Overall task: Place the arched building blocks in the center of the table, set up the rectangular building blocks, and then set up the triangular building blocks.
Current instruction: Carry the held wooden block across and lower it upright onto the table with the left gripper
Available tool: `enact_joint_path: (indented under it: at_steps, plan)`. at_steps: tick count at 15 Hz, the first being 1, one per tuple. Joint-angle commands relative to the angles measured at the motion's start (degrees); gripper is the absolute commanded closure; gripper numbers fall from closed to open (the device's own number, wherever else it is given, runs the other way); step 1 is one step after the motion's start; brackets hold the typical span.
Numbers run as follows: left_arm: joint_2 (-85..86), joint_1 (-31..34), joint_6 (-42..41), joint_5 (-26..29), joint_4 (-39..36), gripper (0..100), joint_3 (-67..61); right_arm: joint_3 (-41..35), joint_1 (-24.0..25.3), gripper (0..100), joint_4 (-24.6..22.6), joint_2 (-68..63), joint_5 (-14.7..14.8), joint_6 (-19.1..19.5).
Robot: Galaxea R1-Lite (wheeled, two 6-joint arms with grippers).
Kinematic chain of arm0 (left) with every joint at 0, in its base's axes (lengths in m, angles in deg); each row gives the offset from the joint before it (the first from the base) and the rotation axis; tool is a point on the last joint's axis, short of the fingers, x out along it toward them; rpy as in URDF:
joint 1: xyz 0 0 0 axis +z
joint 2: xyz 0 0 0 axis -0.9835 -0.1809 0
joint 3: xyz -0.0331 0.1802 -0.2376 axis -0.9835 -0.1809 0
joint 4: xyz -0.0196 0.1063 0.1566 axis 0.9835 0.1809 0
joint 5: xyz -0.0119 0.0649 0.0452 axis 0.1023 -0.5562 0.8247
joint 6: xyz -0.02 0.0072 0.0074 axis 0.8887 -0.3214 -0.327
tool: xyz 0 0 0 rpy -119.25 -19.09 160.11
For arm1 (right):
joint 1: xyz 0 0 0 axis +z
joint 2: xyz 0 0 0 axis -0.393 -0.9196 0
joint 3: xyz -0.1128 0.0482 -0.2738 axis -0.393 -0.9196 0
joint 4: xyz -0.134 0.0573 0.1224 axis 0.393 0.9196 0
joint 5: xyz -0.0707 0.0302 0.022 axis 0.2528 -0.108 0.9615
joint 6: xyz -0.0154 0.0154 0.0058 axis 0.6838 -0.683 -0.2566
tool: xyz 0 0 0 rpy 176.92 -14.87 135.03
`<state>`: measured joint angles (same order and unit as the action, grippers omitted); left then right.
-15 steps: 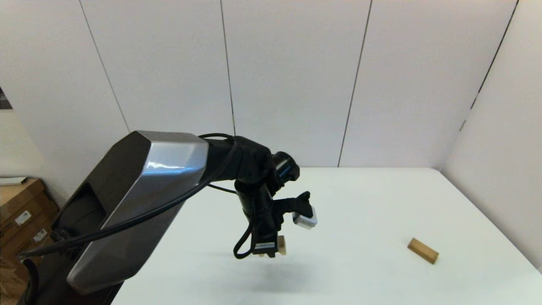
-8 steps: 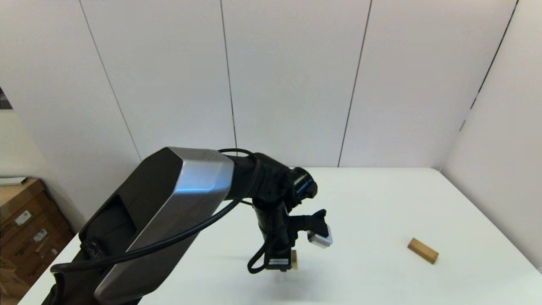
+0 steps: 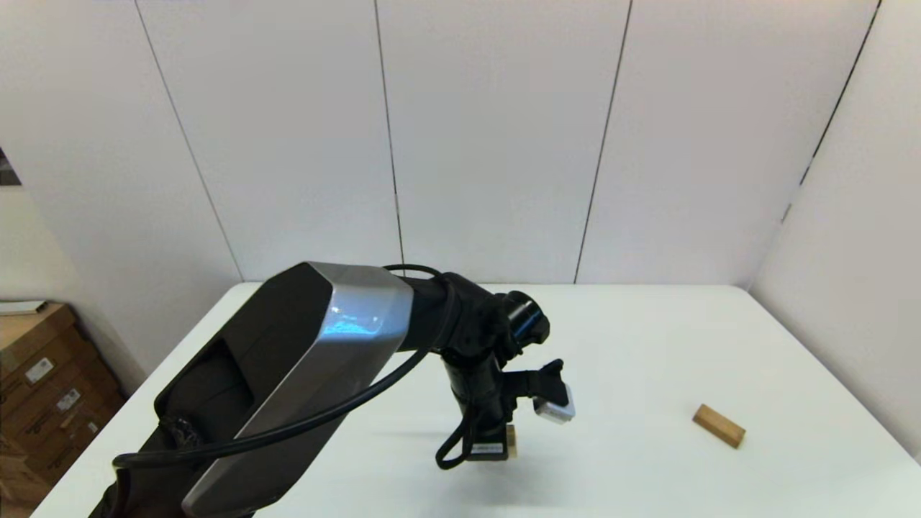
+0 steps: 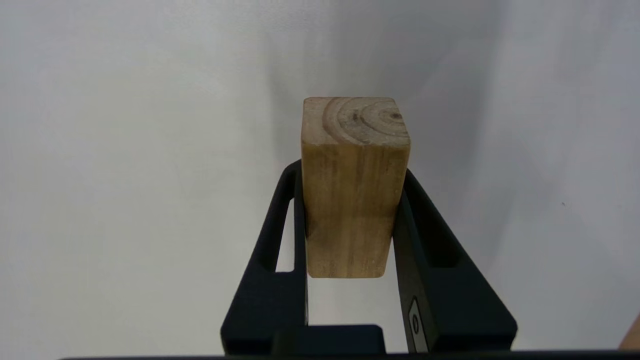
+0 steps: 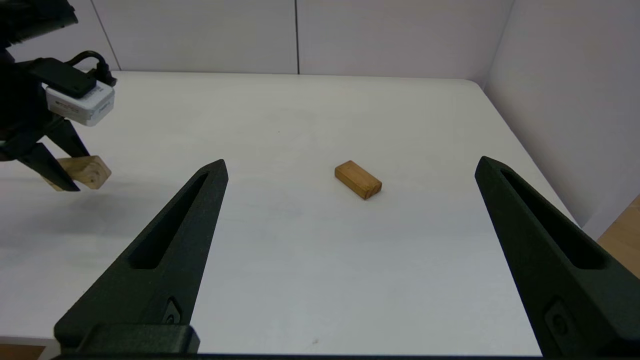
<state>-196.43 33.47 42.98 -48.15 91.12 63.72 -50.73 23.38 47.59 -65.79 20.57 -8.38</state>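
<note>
White panelled walls [image 3: 489, 144] enclose a smooth white table [image 3: 647, 345]; cardboard boxes [image 3: 39, 374] stand on the floor at its left. Left gripper [image 4: 350, 200], above the table's middle, has its fingers clamped on a light-brown wooden block [image 4: 352, 185]; no hollow is visible. Right gripper [image 5: 350, 240] hangs spread wide at the near edge. Rectangular block [image 3: 719, 425] lies flat, well right.

A broad white counter [image 3: 647, 338] with a smooth, plain top is seen, bounded by pale wall panels at its far and right edges. One solid light-brown wooden oblong block [image 3: 719, 425] is laid flat directly on it, toward the right side, set at an angle to the counter's edges.
</note>
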Motion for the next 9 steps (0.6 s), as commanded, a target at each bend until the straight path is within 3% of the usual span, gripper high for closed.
enact_joint_path:
  at_steps: [1,9]
  plan:
    - [-0.78,-0.04,-0.29,-1.25,-0.04,100,0.00,-0.09,0.02,0,-0.05,0.01,-0.04,0.04]
    - [-1.57,-0.13,-0.38,-1.60,-0.04,100,0.00,-0.09,0.02,0,-0.05,0.01,-0.04,0.04]
